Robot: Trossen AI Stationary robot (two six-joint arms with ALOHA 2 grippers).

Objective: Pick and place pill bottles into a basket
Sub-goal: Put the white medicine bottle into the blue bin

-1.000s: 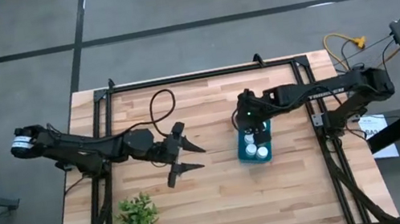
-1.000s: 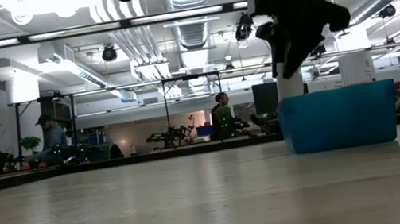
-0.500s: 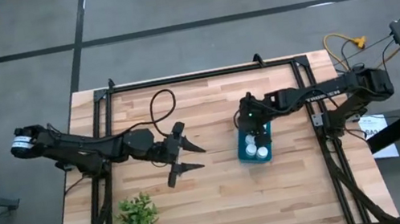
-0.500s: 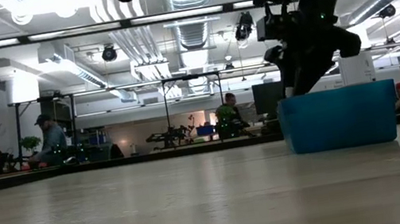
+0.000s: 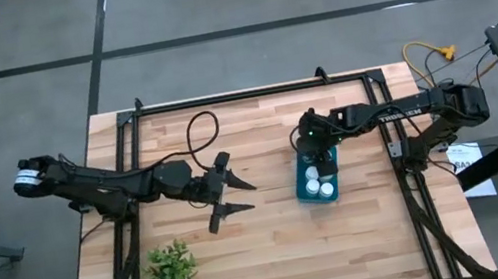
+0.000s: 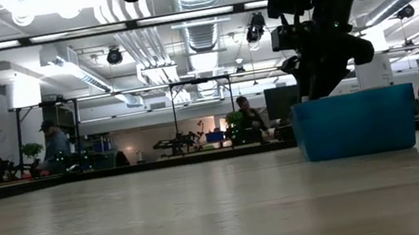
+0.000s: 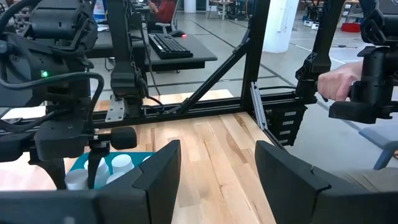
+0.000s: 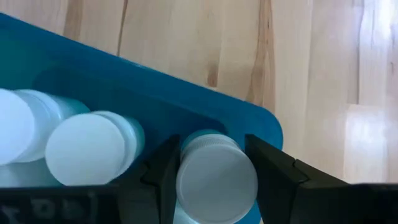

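Right hand [image 8: 214,180] sits inside the far end of the teal-blue rounded-corner plastic basket [image 5: 302,189], its dark fingers [image 8: 273,168] clamped on a small white cylindrical pill bottle with ribbed cap [image 8: 216,174]. Two more smooth white-capped bottles [image 8: 90,148] stand upright just beside it in the basket. The basket rests on the pale butcher-block wood surface [image 5: 277,246]. Left hand [image 5: 223,196] hangs well apart over mid-surface, angular black fingers spread, holding nothing. Green leafy plant [image 5: 171,271] near front-left corner.

Right pincer [image 5: 310,162] hides basket's [image 5: 300,192] far end
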